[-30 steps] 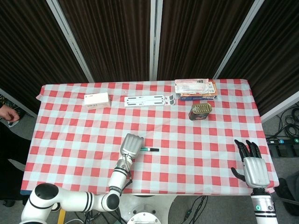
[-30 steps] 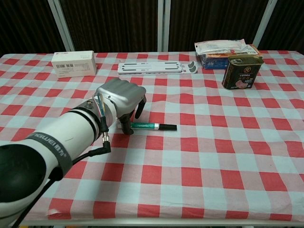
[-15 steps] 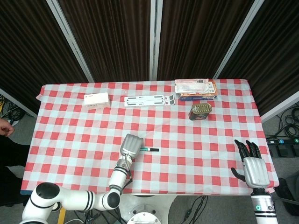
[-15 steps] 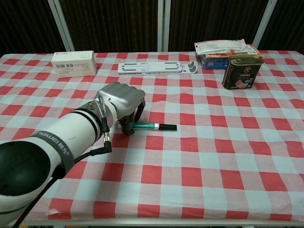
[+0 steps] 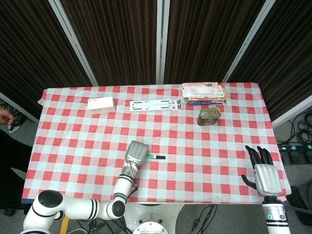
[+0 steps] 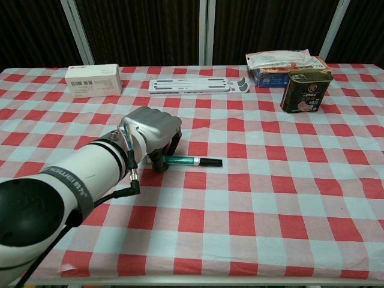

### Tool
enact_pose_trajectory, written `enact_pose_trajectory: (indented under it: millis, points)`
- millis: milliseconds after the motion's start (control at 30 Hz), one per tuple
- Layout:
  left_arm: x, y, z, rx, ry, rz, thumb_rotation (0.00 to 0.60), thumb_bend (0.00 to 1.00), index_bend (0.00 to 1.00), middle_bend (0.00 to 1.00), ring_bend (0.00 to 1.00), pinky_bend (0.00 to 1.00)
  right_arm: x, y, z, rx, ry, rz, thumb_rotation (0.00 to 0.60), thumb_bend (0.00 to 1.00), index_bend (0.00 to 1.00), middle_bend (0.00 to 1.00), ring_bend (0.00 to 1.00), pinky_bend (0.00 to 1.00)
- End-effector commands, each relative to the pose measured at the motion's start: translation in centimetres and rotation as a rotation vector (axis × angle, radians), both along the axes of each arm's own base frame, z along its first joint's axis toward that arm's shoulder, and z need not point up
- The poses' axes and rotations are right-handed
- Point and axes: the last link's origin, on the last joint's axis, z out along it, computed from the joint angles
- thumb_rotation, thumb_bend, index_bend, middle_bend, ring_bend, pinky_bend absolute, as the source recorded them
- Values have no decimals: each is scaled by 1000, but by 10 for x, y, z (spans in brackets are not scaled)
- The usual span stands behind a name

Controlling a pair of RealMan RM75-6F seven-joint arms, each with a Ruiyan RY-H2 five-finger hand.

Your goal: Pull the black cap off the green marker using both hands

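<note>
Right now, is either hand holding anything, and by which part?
The left hand has its fingers around the marker's green end, on the table; a firm grip cannot be told. The right hand holds nothing.

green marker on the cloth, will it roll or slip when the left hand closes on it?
Probably rolls: the green marker is a slim round barrel lying flat on the checked tablecloth. Likely rigid and light. The left hand curls over its barrel end, so a sideways nudge could send it away.

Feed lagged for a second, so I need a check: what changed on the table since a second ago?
The left hand sank a little over the tail end of the green marker, fingers curled around it; whether it grips yet is unclear. The marker shifted barely, black cap still on. The right hand stayed open at the table's right edge; the tin and box did not move.
</note>
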Motion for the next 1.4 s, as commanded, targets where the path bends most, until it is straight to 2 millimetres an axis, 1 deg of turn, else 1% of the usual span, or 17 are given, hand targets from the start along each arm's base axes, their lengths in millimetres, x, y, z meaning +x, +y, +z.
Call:
enact_pose_trajectory:
  millis: [33,300,367,433,533,667,733,800,967,1133,1400]
  points:
    - [1,0,1,2,-6,-5,600,339,538,545,859,840,0,0,0,1,0,1,600,104,49,144,0,33]
    - [10,0,14,24,-56,-27,600,378,549,557,863,841,5,-2,-1,2,1,22,600,104,49,151,0,34]
    - [13,0,19,29,-74,-34,600,379,550,558,863,841,10,-5,-4,-3,-6,51,600,104,50,170,0,46]
    - [16,0,22,28,-88,-38,600,380,550,558,864,841,15,-8,-8,-5,-14,85,600,104,73,199,10,72]
    - [20,1,25,25,-88,-50,600,378,550,559,865,842,28,-18,-18,10,-13,140,600,106,138,236,40,106]
    - [27,1,27,29,-90,-64,600,379,551,559,865,841,53,-38,-36,65,-20,189,600,107,194,257,62,115]
    - [30,2,29,31,-93,-70,600,379,550,559,865,841,66,-48,-45,75,-17,215,600,108,252,288,100,113]
    - [33,1,31,36,-92,-79,600,379,550,559,865,842,79,-60,-57,85,-6,243,600,111,309,326,129,111]
    - [38,1,36,46,-95,-90,600,379,551,559,865,842,106,-78,-88,128,8,291,600,115,374,369,162,111]
    - [44,2,39,49,-105,-96,600,379,551,559,868,843,125,-87,-109,158,17,334,600,120,414,375,162,111]
    - [47,0,41,49,-111,-110,600,379,551,559,868,843,139,-97,-122,150,24,355,600,139,428,379,162,112]
